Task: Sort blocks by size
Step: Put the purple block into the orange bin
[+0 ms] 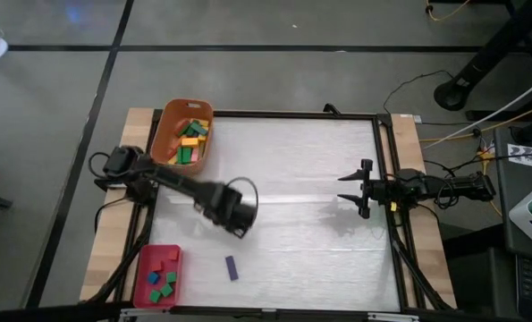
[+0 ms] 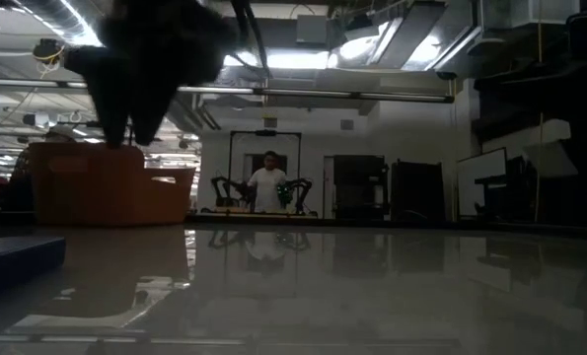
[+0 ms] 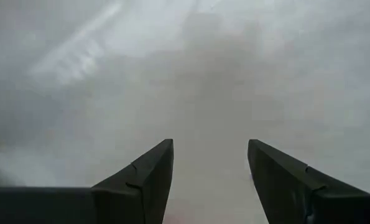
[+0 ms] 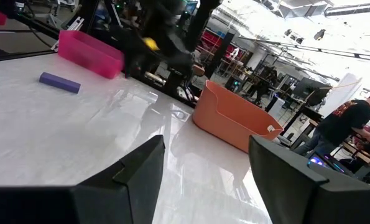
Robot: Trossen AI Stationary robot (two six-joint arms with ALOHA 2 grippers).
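Note:
Many coloured blocks (image 1: 190,140) lie in the orange tub (image 1: 164,136) at the table's far left. Several red, green and blue ones (image 1: 162,283) lie in the flat red tray (image 1: 141,268) at the near left corner. One purple bar (image 1: 232,267) lies flat on the table right of the tray and also shows in the right wrist view (image 4: 60,81). My left gripper (image 1: 234,213) hangs above the table's left middle, pointing down, open (image 3: 209,146), with only table between its fingers. My right gripper (image 1: 353,189) waits at the right edge, level and open (image 4: 206,140).
The white table top (image 1: 310,241) stretches between the two arms, framed by a black rail (image 1: 386,170). The tub (image 2: 106,182) stands tall in the low view. People stand in the room beyond the table (image 2: 268,182), (image 4: 349,121).

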